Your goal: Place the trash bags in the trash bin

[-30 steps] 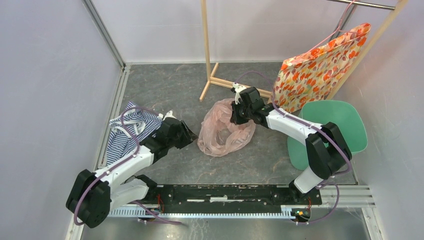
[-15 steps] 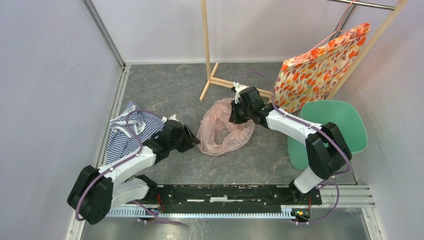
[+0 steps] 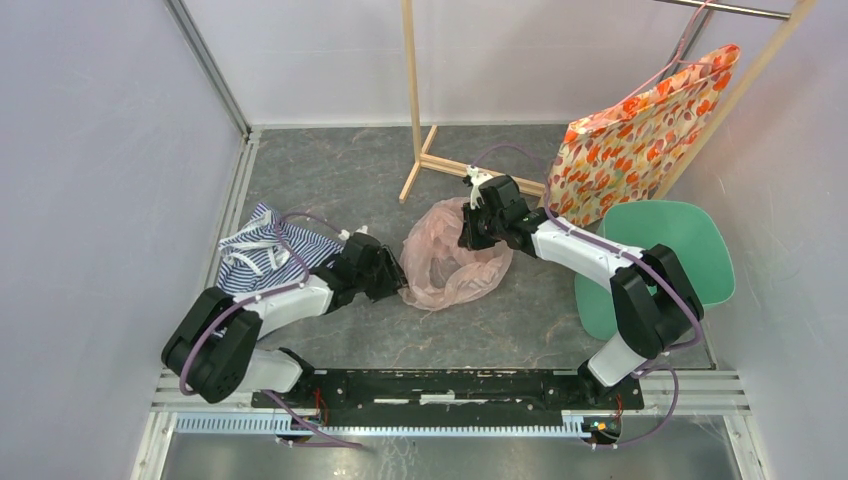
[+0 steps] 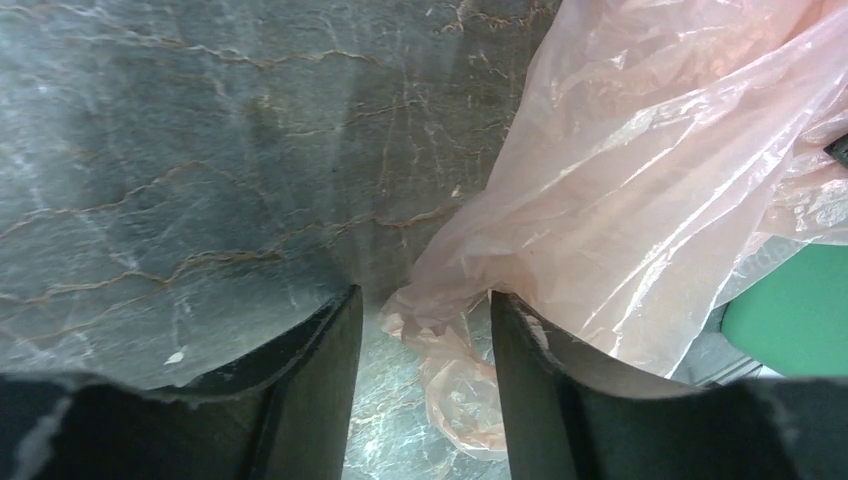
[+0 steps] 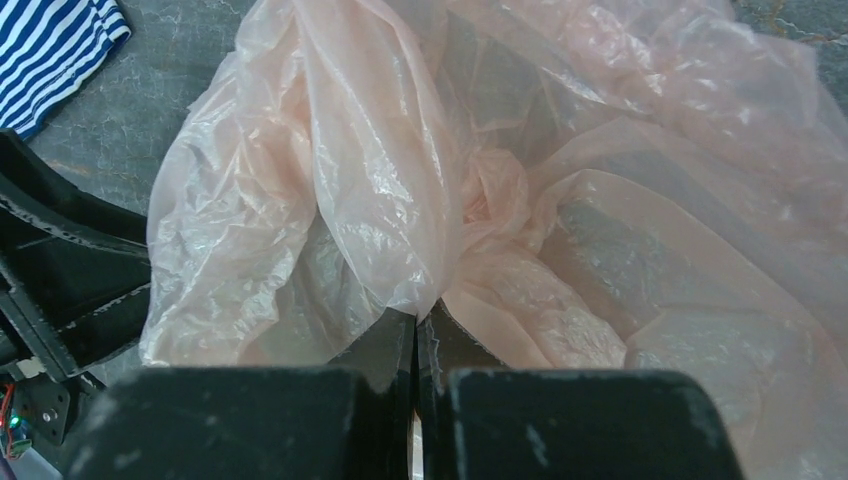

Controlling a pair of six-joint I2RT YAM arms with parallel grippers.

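We see the left gripper (image 4: 425, 310), black fingers apart, around a crinkled corner of the thin translucent pink bag (image 3: 450, 265) heaped on the veined grey table (image 3: 340, 170). The right gripper (image 5: 416, 325) pinches a fold shut; the smooth mint-green bin (image 3: 690, 250) stands apart, rightward.

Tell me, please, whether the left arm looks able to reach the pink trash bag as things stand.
Probably yes: the left pincer stands open with a fold of the trash bag lying between its fingers and nothing in the way.
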